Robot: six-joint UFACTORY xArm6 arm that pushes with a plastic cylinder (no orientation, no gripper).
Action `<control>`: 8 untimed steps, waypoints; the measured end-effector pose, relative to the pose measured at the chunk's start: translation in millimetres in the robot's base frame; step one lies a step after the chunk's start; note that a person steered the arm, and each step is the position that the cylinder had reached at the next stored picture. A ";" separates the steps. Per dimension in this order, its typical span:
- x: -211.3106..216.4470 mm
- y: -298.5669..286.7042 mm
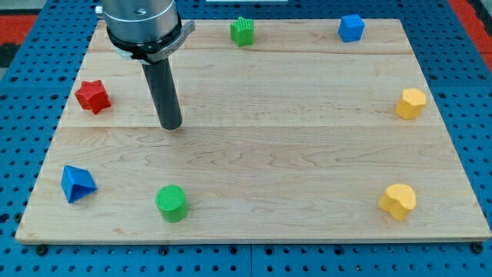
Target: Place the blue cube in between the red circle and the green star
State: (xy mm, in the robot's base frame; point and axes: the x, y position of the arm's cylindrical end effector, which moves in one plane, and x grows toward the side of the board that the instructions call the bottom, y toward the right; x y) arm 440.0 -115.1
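Wooden board (307, 154), scattered blocks, my tip (171, 125).

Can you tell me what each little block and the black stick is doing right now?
Dark rod, my tip: on the wooden board, touching no block.
Blue cube: view's top right, untouched.
Green star: top edge.
Red star: left of my tip.
Blue triangle, green cylinder, two yellow blocks: resting apart.

Pale wooden board (307, 154), smooth grain
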 end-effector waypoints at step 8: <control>-0.3 46.9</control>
State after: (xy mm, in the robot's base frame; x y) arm 439.7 -68.1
